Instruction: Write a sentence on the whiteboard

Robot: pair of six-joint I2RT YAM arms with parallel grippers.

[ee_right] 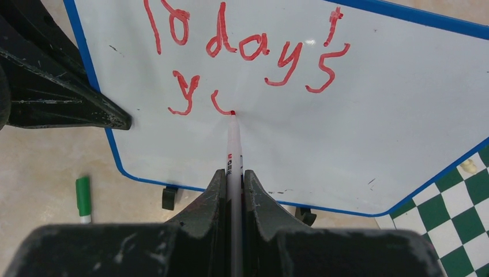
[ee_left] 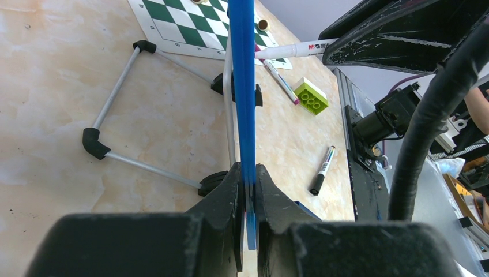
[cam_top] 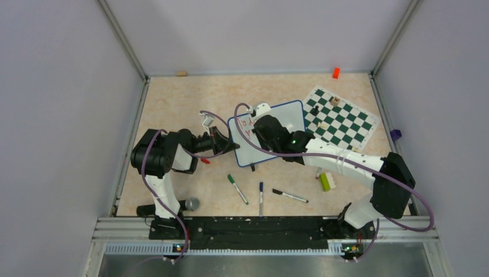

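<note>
Right pincer (ee_right: 233, 176) clamps a marker (ee_right: 233, 144), tip on the whiteboard (ee_right: 375, 127) (red sentence (ee_right: 254, 49): "Today's y").

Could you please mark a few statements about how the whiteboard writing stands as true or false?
1. The left hand clamps the blue edge of the whiteboard. True.
2. The right hand holds a marker that writes blue. False: its strokes are red.
3. The marker tip touches the board. True.
4. The sentence is complete. False: only "Today's", a "y" and a partial stroke are written.
</note>
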